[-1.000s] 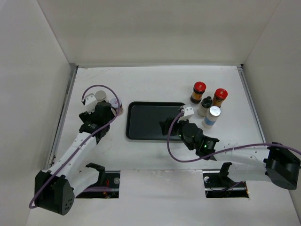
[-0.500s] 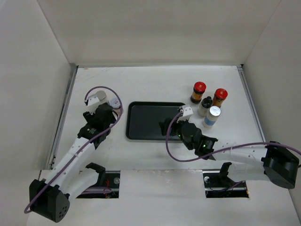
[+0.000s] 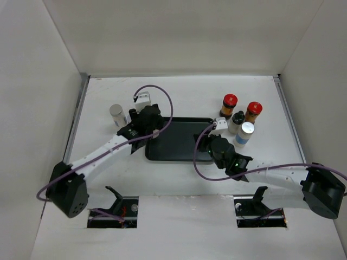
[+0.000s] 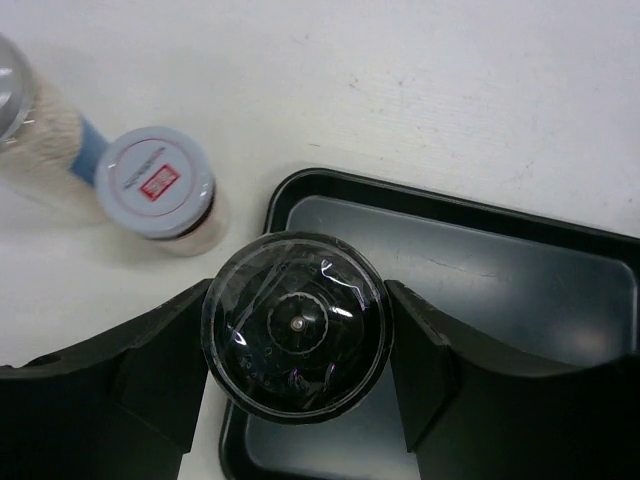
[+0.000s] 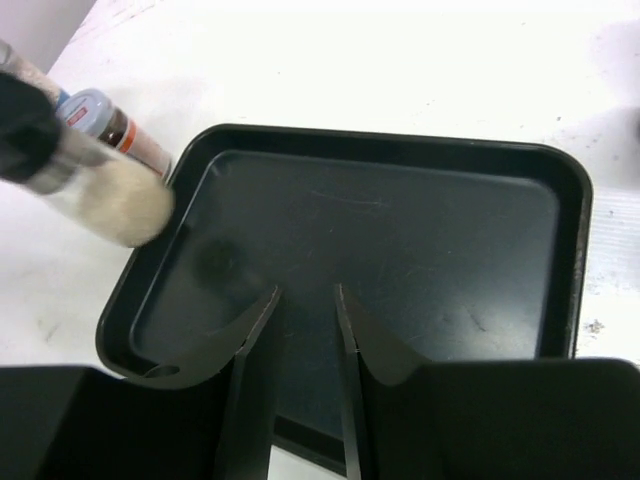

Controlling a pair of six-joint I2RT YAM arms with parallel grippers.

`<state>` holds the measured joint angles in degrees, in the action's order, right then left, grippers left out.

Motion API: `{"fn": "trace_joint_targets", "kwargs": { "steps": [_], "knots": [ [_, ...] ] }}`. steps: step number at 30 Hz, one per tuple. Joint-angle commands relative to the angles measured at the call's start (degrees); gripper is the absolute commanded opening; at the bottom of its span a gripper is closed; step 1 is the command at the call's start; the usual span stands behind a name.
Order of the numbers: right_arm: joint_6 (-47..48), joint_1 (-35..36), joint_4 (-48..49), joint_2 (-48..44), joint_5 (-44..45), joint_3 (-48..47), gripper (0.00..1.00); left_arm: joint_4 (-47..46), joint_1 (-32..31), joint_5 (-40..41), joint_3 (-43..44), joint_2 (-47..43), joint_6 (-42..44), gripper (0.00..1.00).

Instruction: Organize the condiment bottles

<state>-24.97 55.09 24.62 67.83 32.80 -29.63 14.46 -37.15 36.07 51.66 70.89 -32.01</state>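
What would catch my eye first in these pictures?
The left pincer clamps a black-capped bottle over the left edge of the black tray. Right of the tray, two red-capped bottles stand out in a small cluster of four.

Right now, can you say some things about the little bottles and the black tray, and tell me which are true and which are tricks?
1. The left gripper is holding a black-capped jar. True.
2. The black rectangular tray has three bottles standing in it. False: no bottle stands in it. The held jar is only at its corner.
3. Two red-capped brown bottles stand on the table to the right of the tray. True.
4. The right gripper is holding a bottle. False: there is nothing between its fingers, and it is above the tray.
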Motion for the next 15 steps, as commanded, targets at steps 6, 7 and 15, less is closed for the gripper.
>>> {"fn": "trace_joint_targets", "kwargs": {
  "steps": [6,7,15],
  "knots": [
    [-1.0,-0.6,1.8,-2.2,0.4,-0.2,0.37,-17.1,1.3,-3.3,7.7,13.6,4.1,0.41],
    [-0.8,-0.6,1.9,-2.2,0.4,-0.3,0.38,-17.5,1.5,-3.3,7.8,14.5,4.2,0.41],
    [-0.5,-0.7,2.1,-1.3,0.4,-0.4,0.40,-20.3,0.6,-1.5,6.2,17.1,5.8,0.56]
  ]
}}
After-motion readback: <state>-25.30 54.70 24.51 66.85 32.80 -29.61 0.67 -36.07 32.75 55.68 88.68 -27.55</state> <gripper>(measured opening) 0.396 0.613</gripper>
